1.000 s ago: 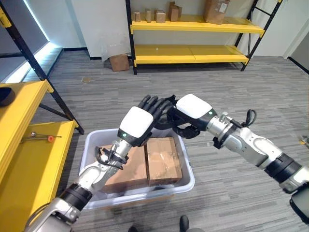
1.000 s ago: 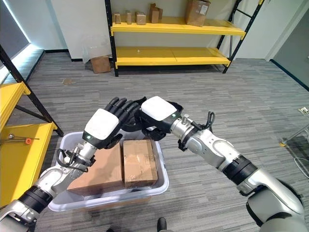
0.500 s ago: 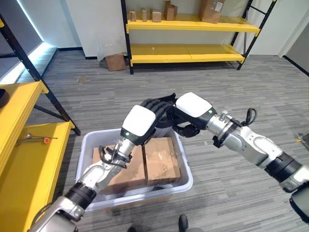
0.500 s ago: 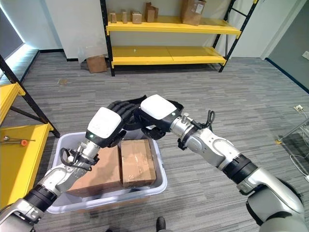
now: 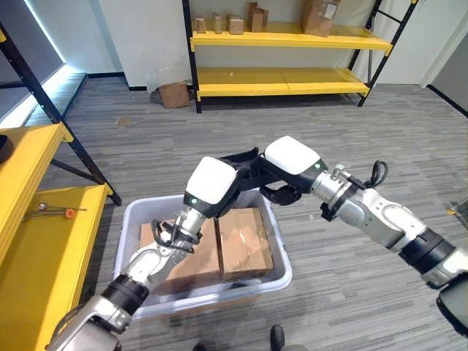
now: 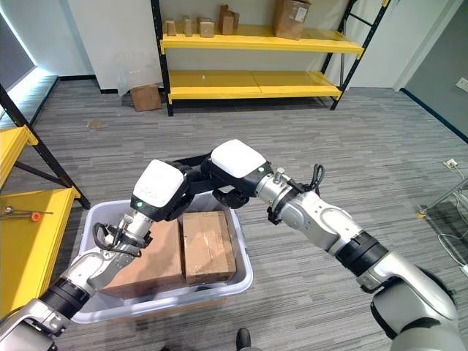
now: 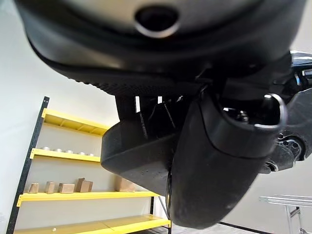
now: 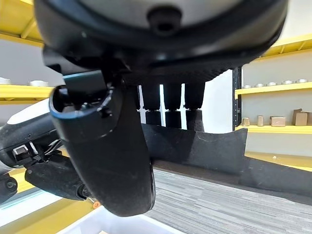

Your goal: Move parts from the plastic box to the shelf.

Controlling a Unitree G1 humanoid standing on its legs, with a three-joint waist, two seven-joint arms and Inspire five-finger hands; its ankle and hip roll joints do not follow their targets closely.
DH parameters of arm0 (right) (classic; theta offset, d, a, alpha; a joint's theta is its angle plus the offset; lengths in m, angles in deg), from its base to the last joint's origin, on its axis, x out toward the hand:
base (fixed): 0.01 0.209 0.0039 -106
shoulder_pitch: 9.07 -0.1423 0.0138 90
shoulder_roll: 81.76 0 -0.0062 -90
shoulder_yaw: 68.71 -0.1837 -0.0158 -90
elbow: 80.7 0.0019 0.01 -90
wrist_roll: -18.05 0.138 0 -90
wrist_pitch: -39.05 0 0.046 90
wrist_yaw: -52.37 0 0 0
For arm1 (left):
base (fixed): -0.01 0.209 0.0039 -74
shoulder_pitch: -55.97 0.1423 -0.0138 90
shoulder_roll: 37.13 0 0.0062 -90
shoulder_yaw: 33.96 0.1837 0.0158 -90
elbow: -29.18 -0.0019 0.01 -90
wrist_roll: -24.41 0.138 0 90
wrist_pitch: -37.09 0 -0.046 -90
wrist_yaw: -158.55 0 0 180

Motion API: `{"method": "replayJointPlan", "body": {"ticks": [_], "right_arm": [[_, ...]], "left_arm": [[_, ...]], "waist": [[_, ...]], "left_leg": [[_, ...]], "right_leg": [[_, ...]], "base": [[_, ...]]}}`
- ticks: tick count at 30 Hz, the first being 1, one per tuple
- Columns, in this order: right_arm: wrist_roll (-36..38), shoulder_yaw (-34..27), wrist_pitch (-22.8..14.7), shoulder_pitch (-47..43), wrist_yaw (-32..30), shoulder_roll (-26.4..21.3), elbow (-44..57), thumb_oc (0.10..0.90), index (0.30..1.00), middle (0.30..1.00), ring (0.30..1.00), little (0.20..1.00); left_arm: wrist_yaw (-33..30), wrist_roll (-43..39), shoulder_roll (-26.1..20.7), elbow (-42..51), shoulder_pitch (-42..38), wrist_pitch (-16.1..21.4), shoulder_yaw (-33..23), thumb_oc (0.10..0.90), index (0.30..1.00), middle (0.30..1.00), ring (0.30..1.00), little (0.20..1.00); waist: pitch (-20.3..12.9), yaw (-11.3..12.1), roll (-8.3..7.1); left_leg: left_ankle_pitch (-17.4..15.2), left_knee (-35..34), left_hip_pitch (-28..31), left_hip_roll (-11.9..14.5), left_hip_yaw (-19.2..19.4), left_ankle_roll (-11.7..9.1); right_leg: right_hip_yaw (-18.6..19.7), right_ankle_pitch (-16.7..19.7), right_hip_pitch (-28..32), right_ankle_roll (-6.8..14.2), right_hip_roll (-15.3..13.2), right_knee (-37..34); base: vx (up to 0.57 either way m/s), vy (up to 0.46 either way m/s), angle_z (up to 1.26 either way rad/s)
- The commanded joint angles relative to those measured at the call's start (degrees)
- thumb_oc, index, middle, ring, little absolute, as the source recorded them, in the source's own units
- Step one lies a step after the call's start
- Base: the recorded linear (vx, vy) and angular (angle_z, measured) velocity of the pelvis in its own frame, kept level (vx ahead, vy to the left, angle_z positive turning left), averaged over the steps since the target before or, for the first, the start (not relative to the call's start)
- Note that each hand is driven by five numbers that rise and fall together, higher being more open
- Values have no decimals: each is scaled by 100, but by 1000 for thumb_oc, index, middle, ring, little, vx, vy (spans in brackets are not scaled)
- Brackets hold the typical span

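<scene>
A grey plastic box (image 5: 129, 219) stands on the floor with two brown cardboard parcels (image 5: 247, 241) (image 6: 150, 256) lying side by side in it. Above its far rim my two hands meet. Between them is a flat black part (image 5: 238, 156), held level over the box. My left hand (image 5: 212, 183) has its thumb and fingers closed on one end of the black part (image 7: 131, 151). My right hand (image 5: 292, 157) grips the other end of the black part (image 8: 195, 146), fingers behind and thumb in front. A yellow shelf (image 5: 285, 77) stands at the back wall.
Another yellow shelf (image 5: 44, 241) runs along my left, with a small orange-tipped tool (image 5: 55, 213) on it. Small cardboard boxes (image 5: 322, 14) sit on the far shelf's top level, and one cardboard box (image 5: 175, 93) is on the floor beside it.
My left hand's fingers, spread above the box a second ago, have closed together. The flat black part now shows between them. The hands have stayed at about the same height above the box.
</scene>
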Motion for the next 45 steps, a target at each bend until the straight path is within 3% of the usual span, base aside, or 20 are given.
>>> {"method": "replayJointPlan", "body": {"ticks": [1,11,12,13,14,15,17,24,25,30,31,35,37,42,44,45], "right_arm": [[583,-346,-246,-1384,-723,392,716,400,300,300,300,300],[684,-600,-210,-1209,-818,320,778,400,300,300,300,300],[683,-607,-211,-1200,-817,322,782,420,327,327,327,327],[724,-683,-199,-1110,-850,331,757,602,583,583,583,583],[772,-785,-177,-1010,-870,330,744,731,764,764,764,764],[779,-856,-162,-921,-878,329,757,900,1000,1000,1000,1000],[813,-956,-151,-811,-893,320,763,900,1000,1000,1000,1000],[1260,-2384,-290,923,-963,215,1524,900,1000,1000,1000,1000],[1376,-2822,-361,1467,-924,185,1814,900,1000,1000,1000,1000],[1484,-3645,-525,2685,-843,341,2304,900,1000,1000,1000,1000],[1561,-3922,-576,3145,-807,507,2403,900,1000,1000,1000,1000],[1681,-4145,-626,3571,-671,646,2592,900,1000,1000,1000,1000],[1796,-4293,-667,3873,-532,792,2733,900,1000,1000,1000,1000],[1904,-4147,-690,3738,-414,797,2746,900,1000,1000,1000,1000],[1988,-3958,-727,3465,-412,829,2770,900,1000,1000,1000,1000],[2029,-3745,-767,3181,-445,872,2803,900,1000,1000,1000,1000]], "left_arm": [[-315,-40,169,-89,-786,33,156,400,300,300,300,300],[-294,-71,11,4,-550,53,-42,400,300,300,300,300],[-290,-71,5,12,-541,54,-42,400,300,300,300,300],[-269,-71,-16,16,-487,56,-70,400,300,300,300,300],[-250,-76,-40,-2,-416,65,-111,400,300,300,300,300],[-240,-84,-70,0,-358,69,-146,400,300,300,300,300],[-229,-89,-118,-4,-295,72,-197,400,300,300,300,300],[-179,-146,-496,76,609,97,-985,400,300,300,300,300],[-191,-142,-613,79,970,80,-1312,400,300,300,300,300],[-232,-192,-696,266,1770,69,-2085,400,300,300,300,300],[-306,-280,-619,355,2168,60,-2508,400,300,300,300,300],[-389,-334,-530,604,2659,33,-2991,400,300,300,300,300],[-538,-445,-264,800,3254,-2,-3540,400,300,300,300,300],[-609,-519,-39,1108,3724,-16,-4001,400,300,300,300,300],[-637,-532,9,1387,3834,0,-4148,400,300,300,300,300],[-677,-522,0,1633,3845,30,-4228,400,300,300,300,300]], "waist": [[-577,10,-131],[-554,35,-94],[-558,35,-98],[-552,37,-88],[-543,39,-64],[-551,42,-65],[-551,43,-52],[-506,18,90],[-483,8,131],[-453,-14,238],[-421,0,290],[-433,0,328],[-419,53,401],[-360,189,468],[-186,443,476],[-28,621,511]], "left_leg": [[-607,-39,412,320,-730,-91],[-605,-39,412,320,-761,-88],[-605,-39,413,320,-761,-88],[-605,-39,413,319,-765,-85],[-603,-39,409,313,-769,-83],[-603,-39,411,313,-771,-83],[-601,-39,411,312,-770,-85],[-586,-39,389,291,-786,-89],[-575,-39,380,286,-781,-92],[-547,-39,343,298,-792,-106],[-522,-39,332,313,-799,-117],[-499,-39,328,348,-802,-139],[-422,-39,322,462,-817,-184],[-209,-35,320,723,-860,-310],[71,61,131,930,-1044,-427],[354,50,-67,1044,-1311,-520]], "right_leg": [[301,-157,284,315,-246,21],[298,-162,297,306,-248,25],[297,-162,299,305,-248,24],[293,-160,299,304,-252,26],[290,-163,299,303,-253,27],[286,-162,301,301,-253,26],[286,-164,297,301,-252,27],[226,-183,304,312,-269,24],[210,-190,296,315,-272,31],[201,-222,277,305,-265,36],[196,-253,266,293,-247,55],[184,-297,260,266,-208,87],[200,-399,237,195,-94,162],[141,-598,257,22,154,302],[21,-686,273,-131,357,305],[-184,-757,317,-232,497,248]], "base": [[0,0,0],[0,0,0],[0,0,0],[0,0,0],[0,0,0],[0,0,0],[0,0,0],[0,0,0],[-8,-33,1],[-5,-36,0],[-7,-58,0],[-3,-68,0],[-5,-180,0],[-15,-163,-2],[-156,-369,3],[-201,-340,19]]}}
